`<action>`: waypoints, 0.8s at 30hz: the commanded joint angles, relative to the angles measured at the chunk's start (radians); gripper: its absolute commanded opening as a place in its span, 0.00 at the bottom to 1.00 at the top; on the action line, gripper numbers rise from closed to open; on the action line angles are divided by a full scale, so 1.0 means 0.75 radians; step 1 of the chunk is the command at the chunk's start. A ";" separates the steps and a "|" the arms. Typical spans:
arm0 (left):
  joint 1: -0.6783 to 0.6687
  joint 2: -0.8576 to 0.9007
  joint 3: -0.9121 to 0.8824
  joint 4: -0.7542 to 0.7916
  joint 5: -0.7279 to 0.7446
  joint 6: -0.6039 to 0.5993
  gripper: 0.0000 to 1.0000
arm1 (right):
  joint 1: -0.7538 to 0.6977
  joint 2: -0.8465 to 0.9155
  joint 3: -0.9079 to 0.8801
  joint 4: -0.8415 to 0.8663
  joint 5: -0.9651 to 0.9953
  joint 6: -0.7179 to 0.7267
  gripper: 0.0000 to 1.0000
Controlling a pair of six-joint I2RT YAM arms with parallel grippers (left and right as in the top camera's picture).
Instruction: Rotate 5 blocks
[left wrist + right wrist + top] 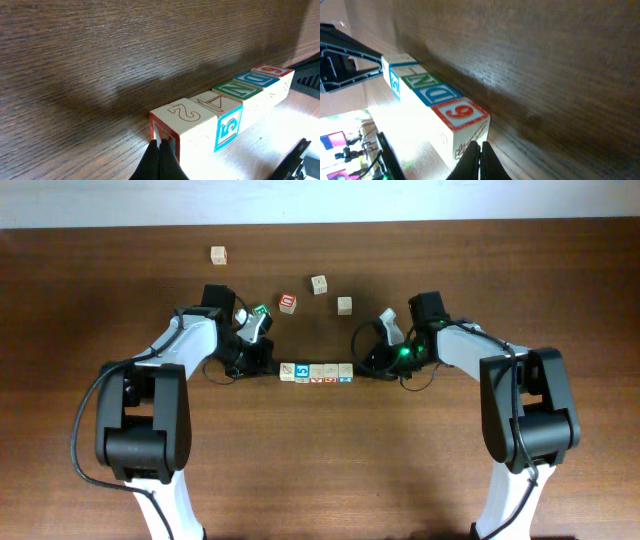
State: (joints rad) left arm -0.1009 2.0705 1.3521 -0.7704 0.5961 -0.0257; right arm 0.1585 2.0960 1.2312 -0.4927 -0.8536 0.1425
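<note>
Five blocks (316, 371) are lined up, touching, in one row at the middle of the table (320, 470). Six loose blocks (319, 284) are scattered behind it, apart. The left gripper (160, 154) and right gripper (476, 154) are closed tight, empty, at opposite row ends.

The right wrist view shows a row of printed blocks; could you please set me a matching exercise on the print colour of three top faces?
Column one:
1. N block
2. D block
3. numeral block at the near end

Column two:
a. red
b. green
c. blue

Pairs: 1-b, 2-c, 3-a
</note>
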 commanded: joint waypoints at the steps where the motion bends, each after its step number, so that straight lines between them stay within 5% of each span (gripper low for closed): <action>1: -0.005 -0.001 0.023 -0.002 0.030 0.025 0.00 | -0.005 0.007 -0.027 0.001 -0.045 -0.031 0.04; 24: -0.005 -0.001 0.023 -0.002 0.030 0.025 0.00 | -0.001 0.007 -0.028 0.031 -0.079 -0.002 0.05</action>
State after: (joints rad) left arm -0.1009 2.0705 1.3521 -0.7704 0.5953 -0.0257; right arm 0.1585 2.0975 1.2186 -0.4732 -0.9192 0.1310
